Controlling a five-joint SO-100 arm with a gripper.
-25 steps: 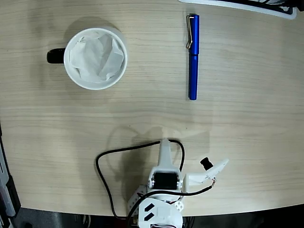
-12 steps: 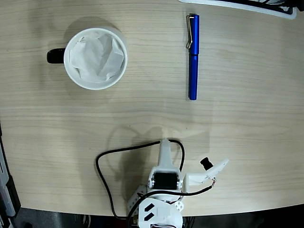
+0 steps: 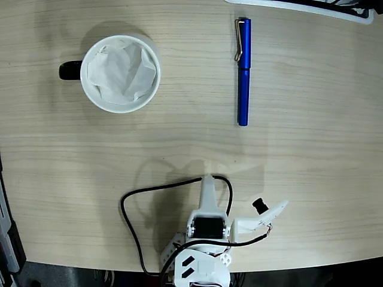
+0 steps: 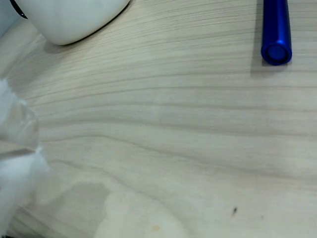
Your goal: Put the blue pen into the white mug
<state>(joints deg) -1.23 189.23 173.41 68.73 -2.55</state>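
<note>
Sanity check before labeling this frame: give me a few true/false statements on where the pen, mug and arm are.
1. The blue pen lies flat on the table, outside the white mug. True.
2. The mug's inside is bare. False: crumpled white paper fills it.
3. In the fixed view, the pen is to the right of the mug. True.
4. The gripper is holding the pen. False: it sits near the bottom edge, well apart from the pen.
5. The mug's handle is white. False: it is black.

We find no readable text, label, brand or number — neither view shows any, though fine print on so small a scale may escape us.
</note>
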